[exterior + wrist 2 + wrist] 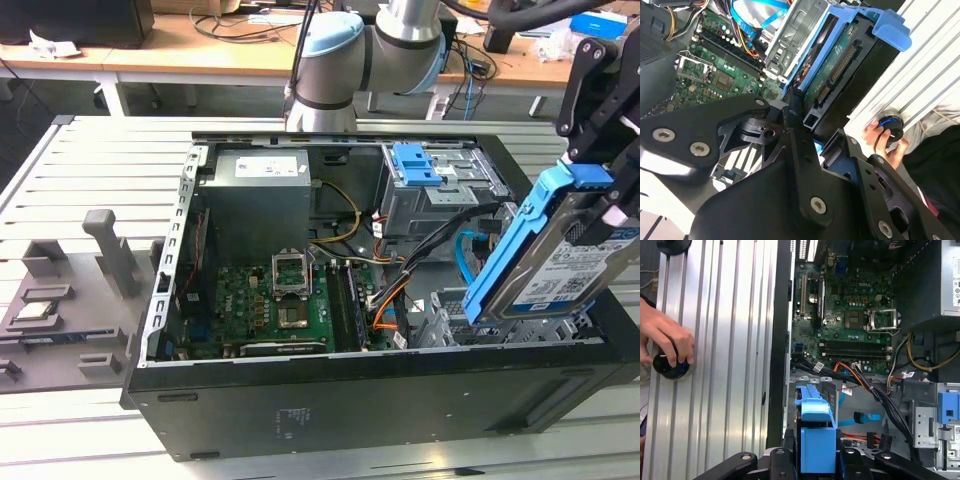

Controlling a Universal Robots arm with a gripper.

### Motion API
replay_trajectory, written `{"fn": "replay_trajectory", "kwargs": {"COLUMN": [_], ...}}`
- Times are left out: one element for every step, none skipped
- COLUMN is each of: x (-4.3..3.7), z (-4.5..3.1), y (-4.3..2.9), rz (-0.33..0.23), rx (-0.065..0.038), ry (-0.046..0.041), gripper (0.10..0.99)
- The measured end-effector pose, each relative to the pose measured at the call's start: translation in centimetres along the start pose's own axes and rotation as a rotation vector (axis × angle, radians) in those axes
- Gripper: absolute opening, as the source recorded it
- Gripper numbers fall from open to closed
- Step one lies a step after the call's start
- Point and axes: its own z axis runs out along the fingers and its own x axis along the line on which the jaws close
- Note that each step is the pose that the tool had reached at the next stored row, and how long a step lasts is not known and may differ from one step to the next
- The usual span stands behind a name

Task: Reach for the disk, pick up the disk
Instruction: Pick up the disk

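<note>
The disk [562, 262], a silver drive with a white-and-blue label in a bright blue bracket, hangs tilted on edge above the open case's corner at the exterior view's right. My black gripper [598, 198] is shut on its upper end. In the second wrist view the disk [839, 66] shows its green circuit side and blue bracket, with my gripper [814, 134] clamped across its near end. The first wrist view looks along the blue bracket of the disk [815, 432], which rises from between the fingers of my gripper [816, 466] over the drive cage.
The open computer case [300, 385] lies on a slatted metal table, with motherboard [270, 305], cables and a drive cage carrying a blue clip [415, 165]. A grey fixture with a small chip [35, 310] sits at the exterior view's left. A person's hand [667, 337] rests on a black knob [669, 367].
</note>
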Motion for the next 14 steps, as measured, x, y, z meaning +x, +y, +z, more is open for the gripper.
{"fn": "replay_trajectory", "kwargs": {"x": [-0.12, -0.36, -0.67, -1.00, -1.20, -1.38, -1.55, -1.64, -1.73, -1.78, -1.82, -1.84, -1.86, -1.86], "z": [0.05, 0.08, 0.11, 0.15, 0.17, 0.20, 0.23, 0.26, 0.31, 0.35, 0.43, 0.50, 0.58, 0.65], "y": [-0.01, -0.03, -0.05, -0.06, -0.07, -0.08, -0.09, -0.10, -0.10, -0.11, -0.12, -0.13, -0.15, -0.17], "rz": [0.000, 0.001, 0.001, 0.002, 0.002, 0.003, 0.003, 0.003, 0.003, 0.003, 0.003, 0.003, 0.003, 0.003], "rx": [0.000, 0.000, 0.000, 0.000, 0.000, 0.000, 0.000, 0.000, 0.000, 0.000, 0.000, 0.000, 0.000, 0.000], "ry": [-0.0003, -0.0004, -0.0003, -0.0004, -0.0004, -0.0005, -0.0005, -0.0004, -0.0004, -0.0004, -0.0006, -0.0006, -0.0006, -0.0005], "gripper": [0.365, 0.365, 0.365, 0.365, 0.365, 0.365, 0.365, 0.365, 0.365, 0.365, 0.365, 0.365, 0.365, 0.365]}}
